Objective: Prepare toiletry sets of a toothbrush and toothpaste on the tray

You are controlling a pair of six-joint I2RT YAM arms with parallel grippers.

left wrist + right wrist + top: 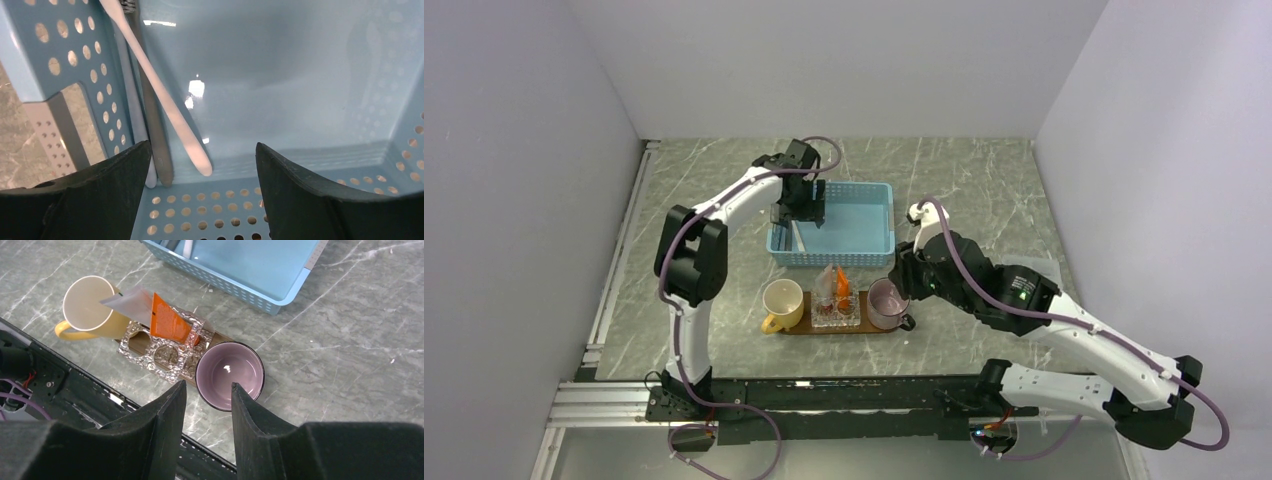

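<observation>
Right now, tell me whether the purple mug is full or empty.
Empty: the right wrist view looks straight into the purple mug and shows only its bare, glossy bottom.

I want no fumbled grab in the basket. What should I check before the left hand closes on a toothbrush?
1. Left hand open: ok, jaws wide apart, low inside the basket.
2. White toothbrush lined up: ok, its near end shows between the fingers.
3. Toothbrush lying alone: not ok, a grey toothbrush lies close beside it along the wall.
4. Purple mug free to receive: ok, empty.
5. Right hand out of the way: ok, above the purple mug, outside the basket.
6. Orange toothpaste placed: ok, in the clear holder.
</observation>
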